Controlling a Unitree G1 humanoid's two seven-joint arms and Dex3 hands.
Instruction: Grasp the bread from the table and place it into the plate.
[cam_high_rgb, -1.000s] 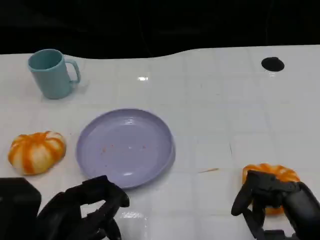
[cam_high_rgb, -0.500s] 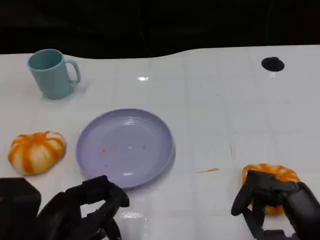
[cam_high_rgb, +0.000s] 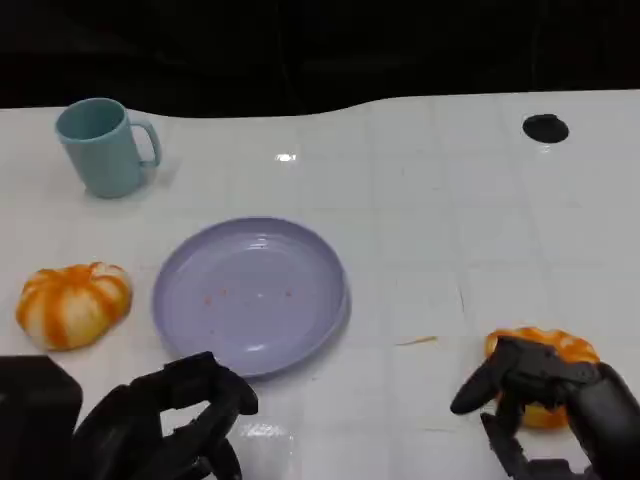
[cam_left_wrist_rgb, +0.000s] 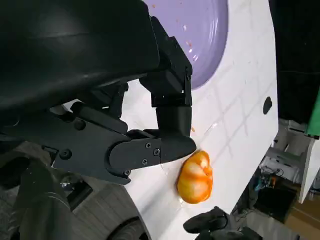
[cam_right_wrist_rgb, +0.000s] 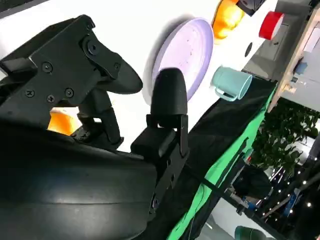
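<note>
At the far left of the table (cam_high_rgb: 420, 200) stands a blue mug (cam_high_rgb: 101, 147), and nearer the robot a round orange-and-white bread (cam_high_rgb: 73, 303) lies just beside the purple plate (cam_high_rgb: 250, 295), untouched. The left hand (cam_high_rgb: 165, 420) hangs low in front of the plate with its fingers curled in on nothing. To the right, well apart from the plate, a second bread (cam_high_rgb: 541, 350) lies under the right hand (cam_high_rgb: 545, 395), whose fingers are only slightly open above it, not visibly clamped. The step in hand looks like opening the right hand to reach for that bread. Next, I judge, the fingers need to close firmly on that bread, then lift and carry it leftward to the plate.
</note>
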